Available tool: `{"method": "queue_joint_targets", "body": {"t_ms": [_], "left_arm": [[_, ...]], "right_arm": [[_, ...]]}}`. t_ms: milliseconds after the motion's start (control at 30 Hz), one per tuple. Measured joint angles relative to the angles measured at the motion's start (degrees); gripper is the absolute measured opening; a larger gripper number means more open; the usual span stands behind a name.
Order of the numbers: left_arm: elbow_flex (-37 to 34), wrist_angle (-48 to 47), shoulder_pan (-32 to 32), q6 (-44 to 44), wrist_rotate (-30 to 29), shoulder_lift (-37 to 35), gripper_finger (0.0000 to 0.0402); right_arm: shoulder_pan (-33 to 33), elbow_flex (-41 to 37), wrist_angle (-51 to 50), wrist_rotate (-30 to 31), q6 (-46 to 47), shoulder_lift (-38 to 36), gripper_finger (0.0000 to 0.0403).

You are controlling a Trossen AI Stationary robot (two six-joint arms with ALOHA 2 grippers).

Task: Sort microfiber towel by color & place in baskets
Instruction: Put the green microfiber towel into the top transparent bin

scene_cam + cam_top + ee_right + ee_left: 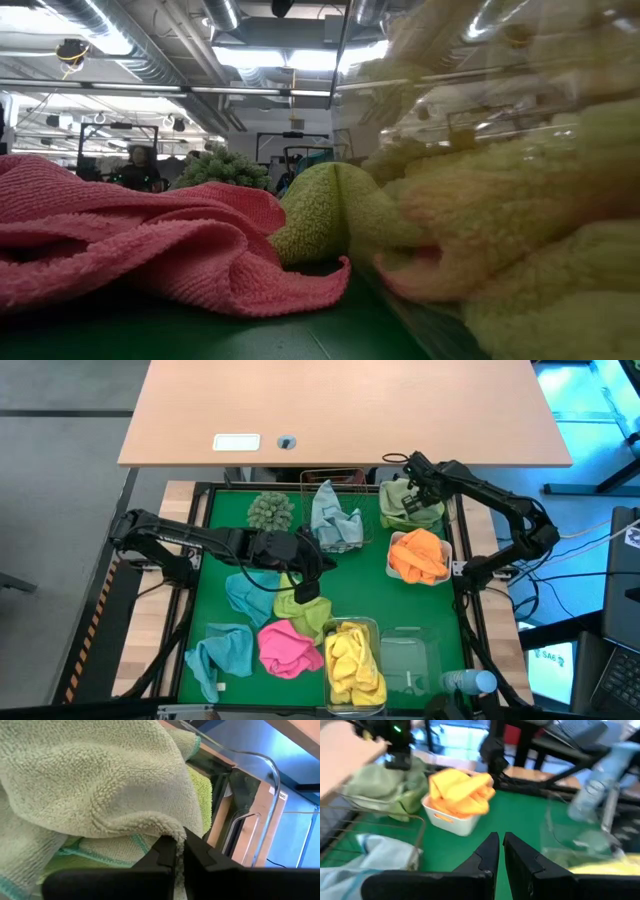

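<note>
My left gripper (pixel 312 567) (pixel 501 851) is shut on nothing, above the green mat, just beyond a teal towel (pixel 250 596) and a lime green towel (pixel 302 610) (pixel 340 215). My right gripper (pixel 418 498) (pixel 179 842) is shut on a pale green towel (pixel 402 508) (pixel 100 790) that lies in the clear tub (pixel 260 762) at the far right. Orange towels (pixel 420 555) (pixel 460 792) fill a white tray. A pale grey-blue towel (pixel 335 520) sits in the copper wire basket (pixel 308 482). A pink towel (pixel 285 645) (pixel 150 250) and a second teal towel (pixel 222 650) lie on the mat. Yellow towels (pixel 352 660) (pixel 520 230) fill a near clear tub. My right gripper pinches a rolled edge of the pale green towel (pixel 167 827) between its two fingertips. The fingers come from above, slanting down from the table's right side. The towel rests on other green cloth in the tub, slack; how many layers are pinched cannot be told.
A shaggy sage-green ball (pixel 270 510) (pixel 225 165) sits at the mat's far left. An empty clear tub (pixel 410 655) and a bottle with a blue cap (pixel 468 682) stand at the near right. A wooden desk (pixel 340 410) lies beyond the far edge.
</note>
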Motion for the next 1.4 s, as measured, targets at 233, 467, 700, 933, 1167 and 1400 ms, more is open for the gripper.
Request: {"method": "queue_joint_targets", "body": {"t_ms": [233,467,700,933,1167,1400], "left_arm": [[0.0,-4.7,-0.8,-0.4,6.7,-2.3,0.0025],[-0.1,-8.6,-1.5,-0.4,8.5,-3.1,0.0025],[0.0,-14.9,-1.3,-0.6,9.0,-3.2,0.0025],[0.0,-26.9,-1.0,-8.3,9.3,-3.0,0.0027],[-1.0,-30.7,-1.0,-12.5,10.3,-3.0,0.0083],[-7.7,-26.2,-2.1,-12.5,8.8,-2.9,0.0155]], "right_arm": [[0.0,0.0,0.0,-1.0,0.0,0.0,0.0017],[0.0,0.0,-0.1,-1.9,-0.1,0.0,0.0077],[0.0,2.3,-5.5,-3.9,-1.8,-0.1,0.0158],[0.1,11.3,-14.1,-4.0,-1.6,-0.1,0.0172],[0.1,22.4,-19.9,-4.1,-2.5,-0.1,0.0172],[0.2,30.6,-24.6,-7.7,-2.8,-1.1,0.0172]]}}
